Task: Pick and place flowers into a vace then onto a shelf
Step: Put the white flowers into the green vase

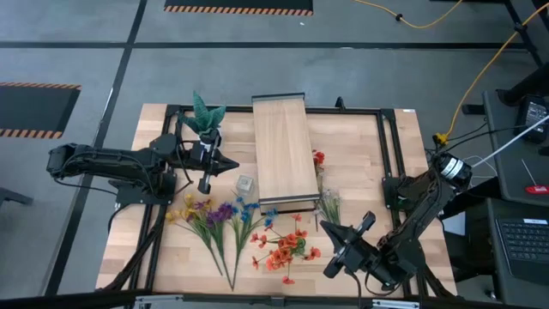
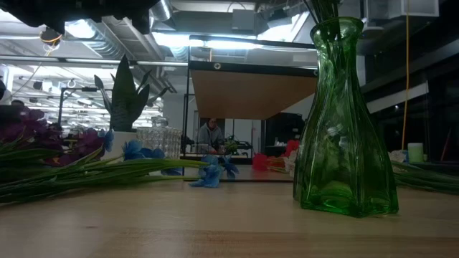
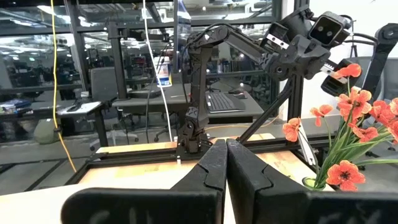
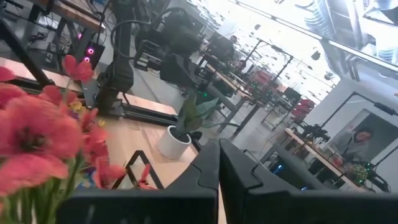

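No brand, label or lettering can be read on anything here.

The shelf (image 1: 284, 151) is a long rectangle of pale, straight-grained wood planks with a dark edge, lying at the table's centre, long side running 12 to 6 o'clock. The table (image 1: 360, 180) is pale butcher-block wood inside a black metal frame.

Some flowers (image 1: 249, 230) lie flat in a fan at about 7 o'clock of the shelf: yellow, purple and blue bunches. Red-orange ones (image 1: 287, 247) stand toward 6 o'clock in a ribbed green glass vase with a flared base, all on thin green stems. More red blooms (image 1: 318, 159) lie just beside the shelf's 3 o'clock edge.

A spiky green plant (image 1: 204, 113) in a white pot sits at 10 o'clock of the shelf; a small clear glass (image 1: 245, 183) rests by its 8 o'clock corner.

The left gripper (image 1: 230, 163), fingers pressed together and empty, points at the shelf's 9 o'clock side. The right gripper (image 1: 326, 227), also closed on nothing, hovers at 5 o'clock of the shelf. Bare tabletop lies open at 3 o'clock.
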{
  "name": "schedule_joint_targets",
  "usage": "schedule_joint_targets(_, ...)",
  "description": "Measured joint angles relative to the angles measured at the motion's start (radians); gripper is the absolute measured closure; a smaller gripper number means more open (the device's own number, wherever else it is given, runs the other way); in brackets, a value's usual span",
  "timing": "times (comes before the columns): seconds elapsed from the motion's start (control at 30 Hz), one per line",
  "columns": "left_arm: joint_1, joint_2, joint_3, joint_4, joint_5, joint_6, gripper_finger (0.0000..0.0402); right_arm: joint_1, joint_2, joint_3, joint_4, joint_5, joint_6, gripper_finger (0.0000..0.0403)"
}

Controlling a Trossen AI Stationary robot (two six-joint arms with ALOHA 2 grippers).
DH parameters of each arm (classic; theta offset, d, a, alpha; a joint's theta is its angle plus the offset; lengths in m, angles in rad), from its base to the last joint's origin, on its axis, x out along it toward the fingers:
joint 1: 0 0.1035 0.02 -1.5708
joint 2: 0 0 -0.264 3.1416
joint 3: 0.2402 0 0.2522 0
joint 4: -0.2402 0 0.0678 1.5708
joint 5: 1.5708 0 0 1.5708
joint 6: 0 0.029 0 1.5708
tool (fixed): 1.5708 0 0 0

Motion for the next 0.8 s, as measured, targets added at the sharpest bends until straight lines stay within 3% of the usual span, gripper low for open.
schedule_joint_targets(0.2,0.0,0.0,0.0,-0.024,0.0,0.0,0.0398,0.0,-0.074,-0.158,0.059,-0.001,0.124,0.04)
schedule_joint_targets(0.57,0.0,0.0,0.0,-0.049,-0.001,0.0,0.0398,-0.036,-0.42,-0.57,0.402,0.001,0.202,0.0402)
schedule_joint_targets(0.67,0.0,0.0,0.0,-0.051,-0.001,0.0,0.0398,-0.05,-0.496,-0.621,0.393,-0.002,0.263,0.0402)
schedule_joint_targets(0.8,0.0,0.0,0.0,-0.052,-0.001,0.0,0.0398,-0.053,-0.475,-0.666,0.227,-0.041,0.471,0.0402)
